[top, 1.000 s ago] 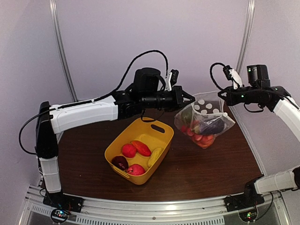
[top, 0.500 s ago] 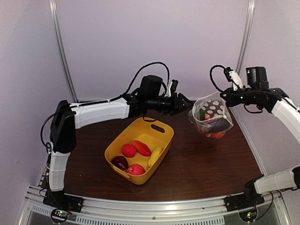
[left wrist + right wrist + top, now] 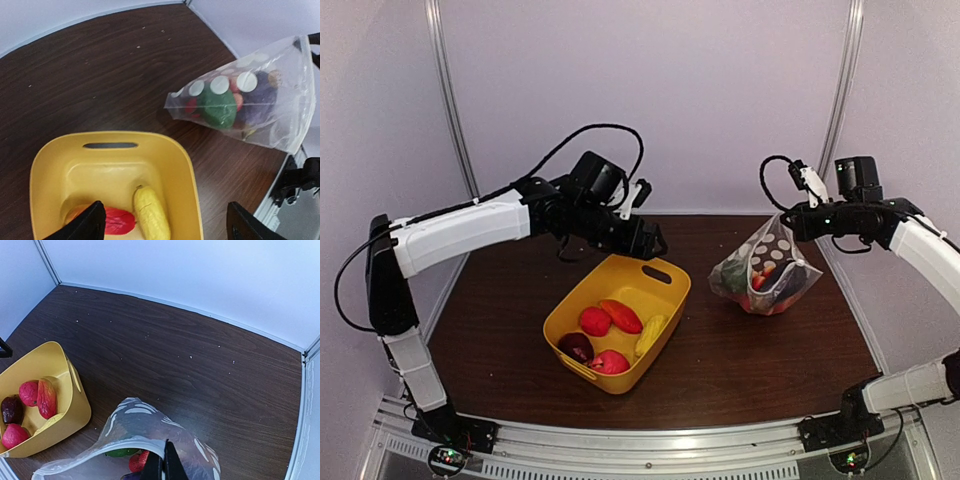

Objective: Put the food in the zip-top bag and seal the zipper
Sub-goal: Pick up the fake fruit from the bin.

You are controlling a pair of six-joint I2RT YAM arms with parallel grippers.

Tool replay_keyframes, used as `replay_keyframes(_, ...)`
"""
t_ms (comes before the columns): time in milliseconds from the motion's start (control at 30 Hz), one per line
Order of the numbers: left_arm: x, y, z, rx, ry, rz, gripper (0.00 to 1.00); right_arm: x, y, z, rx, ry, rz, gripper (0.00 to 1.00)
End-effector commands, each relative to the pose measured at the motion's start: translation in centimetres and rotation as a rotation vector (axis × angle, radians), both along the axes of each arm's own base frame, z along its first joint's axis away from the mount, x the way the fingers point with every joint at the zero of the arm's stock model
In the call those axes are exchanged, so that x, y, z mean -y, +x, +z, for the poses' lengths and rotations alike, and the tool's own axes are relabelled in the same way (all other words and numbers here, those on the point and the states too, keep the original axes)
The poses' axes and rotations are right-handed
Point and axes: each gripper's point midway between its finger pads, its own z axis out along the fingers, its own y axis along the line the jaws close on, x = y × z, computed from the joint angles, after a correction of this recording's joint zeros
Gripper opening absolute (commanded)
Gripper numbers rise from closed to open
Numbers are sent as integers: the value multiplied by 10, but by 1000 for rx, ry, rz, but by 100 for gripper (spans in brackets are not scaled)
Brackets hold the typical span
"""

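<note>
The zip-top bag point(image 3: 765, 275), clear with white dots, hangs from my right gripper point(image 3: 788, 218), its bottom resting on the table. The right gripper point(image 3: 162, 466) is shut on the mouth edge, right at the zipper point(image 3: 120, 444). Green, purple and red food point(image 3: 220, 106) lies inside the bag. My left gripper point(image 3: 650, 243) is open and holds nothing, hovering over the far end of the yellow tub point(image 3: 675, 295). More food lies in the tub: a yellow piece point(image 3: 150, 212), red pieces point(image 3: 594, 321) and a dark purple one point(image 3: 576, 346).
The tub point(image 3: 186, 167) stands mid-table, left of the bag, with a strip of bare brown table point(image 3: 705, 330) between them. The white back wall and side posts close in the table's far edge.
My left gripper opened, let go of the bag's mouth and drew back left over the tub. The bag swung and now sags from the right gripper alone.
</note>
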Motion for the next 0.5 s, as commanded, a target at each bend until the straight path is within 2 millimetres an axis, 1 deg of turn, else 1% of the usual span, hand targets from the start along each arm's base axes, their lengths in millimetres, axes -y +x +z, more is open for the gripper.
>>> replay_keyframes(0, -64, -18, -80, 27, 417, 9, 84, -7, -2, 9, 45, 47, 26, 0)
replay_keyframes(67, -76, -21, -92, 37, 486, -4, 82, -7, -3, 8, 42, 46, 29, 0)
replay_keyframes(133, -87, -23, -99, 35, 540, 14, 79, -8, -4, 9, 40, 50, 33, 0)
replay_keyframes(200, -98, -24, -105, 26, 589, 30, 74, -9, -5, 8, 34, 56, 39, 0)
replay_keyframes(300, -102, -30, -117, 4, 616, 1, 69, -10, -6, 5, 31, 63, 43, 0)
replay_keyframes(367, -105, -31, -126, -4, 640, -2, 70, -10, -5, 3, 27, 61, 42, 0)
replay_keyframes(467, -113, -27, -139, -2, 708, 10, 75, -11, -5, 2, 25, 63, 46, 0)
